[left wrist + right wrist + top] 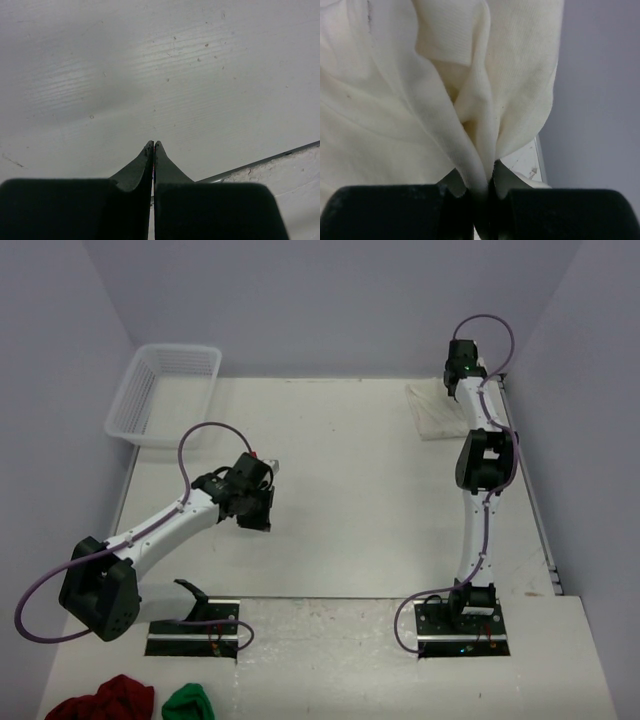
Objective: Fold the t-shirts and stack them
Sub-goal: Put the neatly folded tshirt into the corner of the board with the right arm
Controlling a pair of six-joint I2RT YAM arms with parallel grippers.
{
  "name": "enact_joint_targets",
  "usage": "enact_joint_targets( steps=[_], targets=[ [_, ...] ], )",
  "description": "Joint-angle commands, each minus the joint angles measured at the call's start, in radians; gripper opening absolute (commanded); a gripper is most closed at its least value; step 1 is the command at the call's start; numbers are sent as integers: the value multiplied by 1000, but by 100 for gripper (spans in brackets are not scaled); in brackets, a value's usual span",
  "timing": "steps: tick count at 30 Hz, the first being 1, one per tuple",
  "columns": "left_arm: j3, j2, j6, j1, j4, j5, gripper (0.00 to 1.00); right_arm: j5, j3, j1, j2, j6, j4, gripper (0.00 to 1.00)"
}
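T-shirt (432, 412), off-white, lay at the far right corner of the table (350, 490) in the overhead view, with the right gripper (462, 372) over its far edge. The left gripper (255, 502) hung above bare tabletop at mid-left, well apart from the cloth. From the left wrist, its jaws were pressed together on nothing. From the right wrist, the jaws were pinched on a bunched fold of the shirt.

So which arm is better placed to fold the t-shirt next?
Right. The right gripper is shut on the t-shirt at the far side; the left gripper is shut, empty, over the table.
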Motion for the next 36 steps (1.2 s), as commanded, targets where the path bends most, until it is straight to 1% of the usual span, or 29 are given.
enact_joint_targets(
  steps=[1,2,7,14,18,25,30,36],
  targets=[
    [2,-25,29,-11,38,26,0,60,48,-8,26,-75,101,0],
    [3,-25,35,-14,38,24,0,61,68,-8,39,-80,97,0],
    [17,-14,43,-23,35,15,0,81,48,-7,34,-67,101,0],
    [15,-6,43,-25,40,14,0,118,100,-14,62,-23,60,0],
    [11,-6,43,-25,40,12,0,164,93,-16,59,8,60,0],
    [11,-10,47,-25,42,15,0,198,91,-17,62,54,26,0],
    [14,-8,49,-25,40,17,0,216,129,-17,82,67,-4,0],
    [20,-6,52,-25,38,14,0,250,108,-17,85,60,12,0]
  ],
)
